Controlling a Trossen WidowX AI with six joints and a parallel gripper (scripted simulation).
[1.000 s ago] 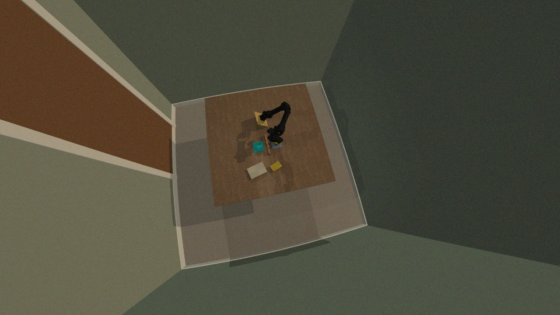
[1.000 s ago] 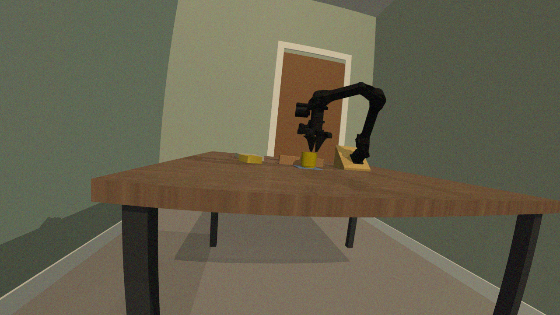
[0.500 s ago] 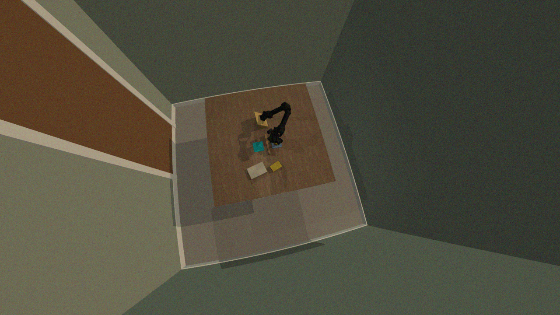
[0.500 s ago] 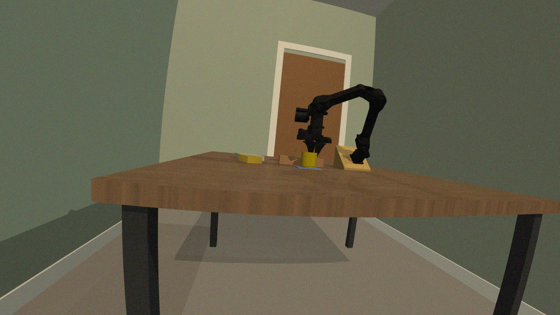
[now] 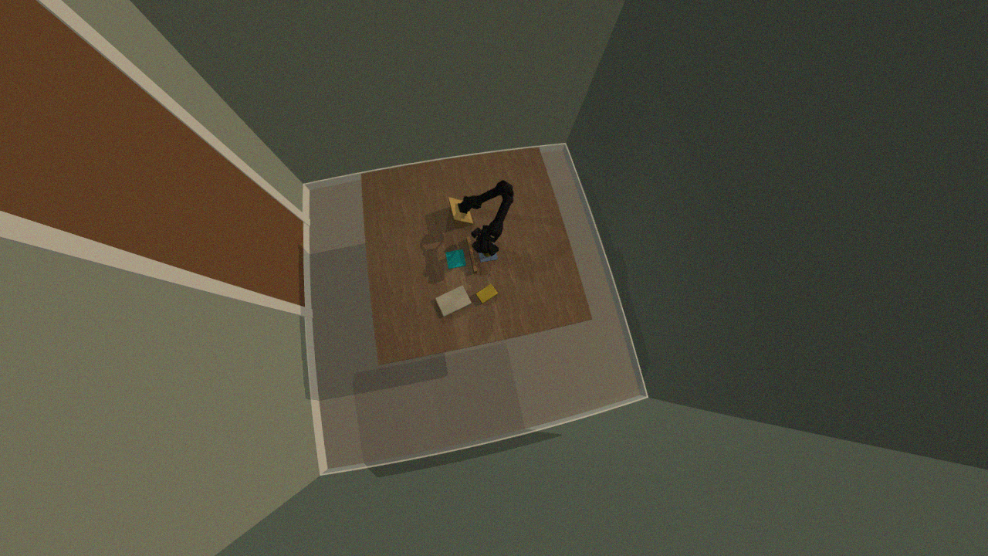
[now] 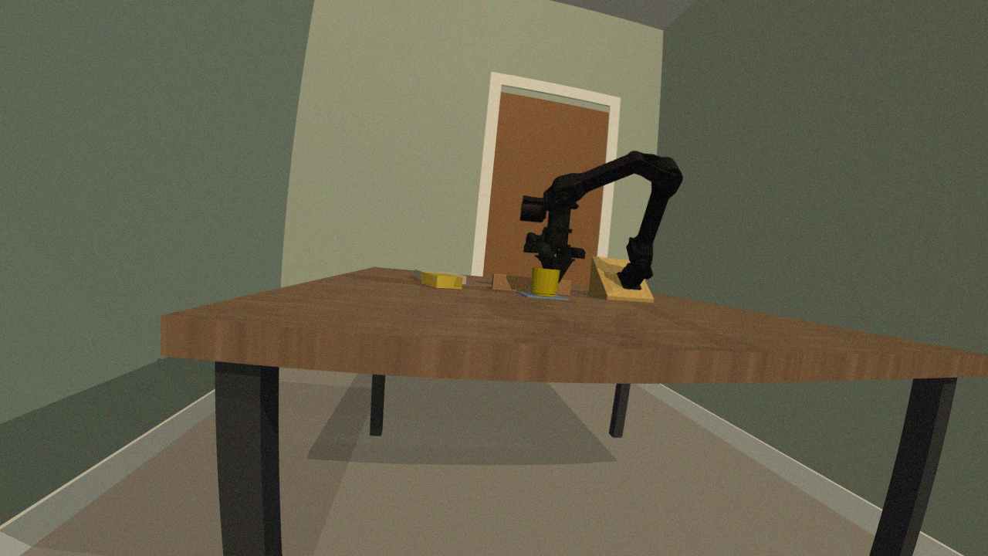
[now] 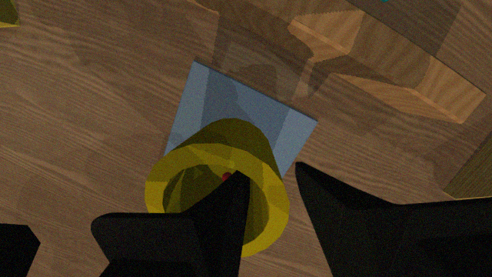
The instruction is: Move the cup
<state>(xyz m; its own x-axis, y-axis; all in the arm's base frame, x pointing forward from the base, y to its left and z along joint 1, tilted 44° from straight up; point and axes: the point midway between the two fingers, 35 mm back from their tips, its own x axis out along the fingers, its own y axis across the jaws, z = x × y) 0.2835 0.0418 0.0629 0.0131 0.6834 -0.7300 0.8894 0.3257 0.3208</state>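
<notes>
The yellow cup [image 6: 545, 282] [image 7: 274, 194] stands upright on the blue pad [image 5: 488, 258] [image 6: 529, 295] [image 7: 300, 127]. In the top view the arm hides most of the cup. A red marble [image 7: 227, 176] shows inside it; one finger hides much of the interior. My gripper [image 6: 555, 270] [image 7: 272, 169] points down at the cup, partly open. In the wrist view one finger is over the cup's mouth and the other is outside the rim, with the right-hand wall between them and gaps visible beside it. The teal pad [image 5: 455, 259] lies beyond the wooden barrier, its corner just showing in the wrist view [image 7: 385, 1].
A low wooden barrier [image 5: 474, 259] [image 6: 506, 282] [image 7: 400, 42] stands between the pads. A yellow block [image 5: 486, 293] [image 6: 441, 280] [image 7: 8, 13] and a whitish box [image 5: 453, 300] lie to one side. A tan wedge [image 5: 456, 214] [image 6: 602, 279] stands at the arm's base.
</notes>
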